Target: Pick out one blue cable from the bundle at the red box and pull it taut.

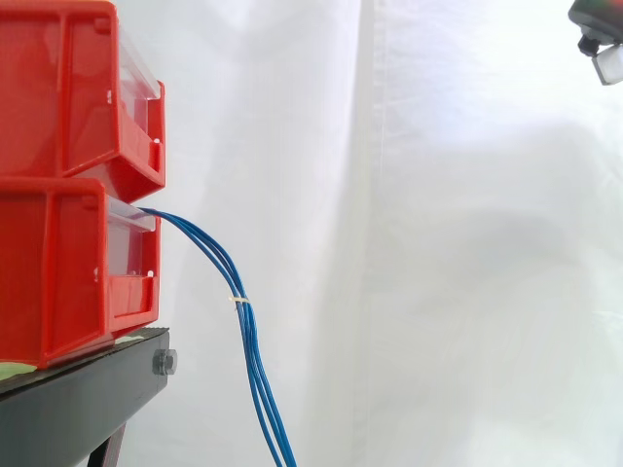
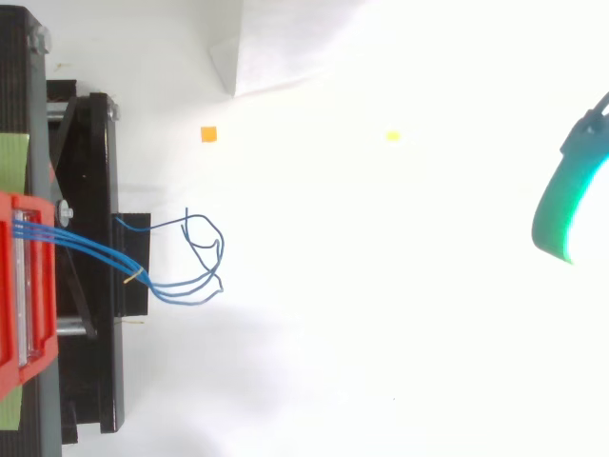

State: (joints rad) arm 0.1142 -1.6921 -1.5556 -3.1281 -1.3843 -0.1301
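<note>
Side view, left: two red bins stacked at the front edge of the black stand (image 1: 78, 389). The upper red bin (image 1: 58, 97) sat on the lower red bin (image 1: 58, 272), both with clear front panels. A silver bolt (image 1: 165, 363) showed on the stand's front edge.

The blue cables (image 1: 248, 341) were several thin strands of the same plain blue. They came out of the lower bin's open front at its top lip, curved down past the stand's edge and hung slack, running off the bottom of the view. A pale tie (image 1: 238, 300) bunched them together just below the bend.

Top view: the strands ran side by side out of the bin, across the stand to the tie at its front edge. Past it they splayed into loose loops and curled ends (image 2: 205, 252) beyond the stand. A green patch (image 2: 11, 162) lay at the stand's far-left edge. On the white floor there was an orange square (image 2: 208, 134), then a small yellow speck (image 2: 392, 136).

The white curtain (image 1: 438, 243) was behind.

Far right: the hand (image 2: 557, 214) showed as one curved green-glowing pad at the view's right edge. In the side view a white pad (image 1: 608, 60) sat in the top right corner. It was well apart from the cables and touched nothing. Could not tell whether the hand was open or closed.
</note>
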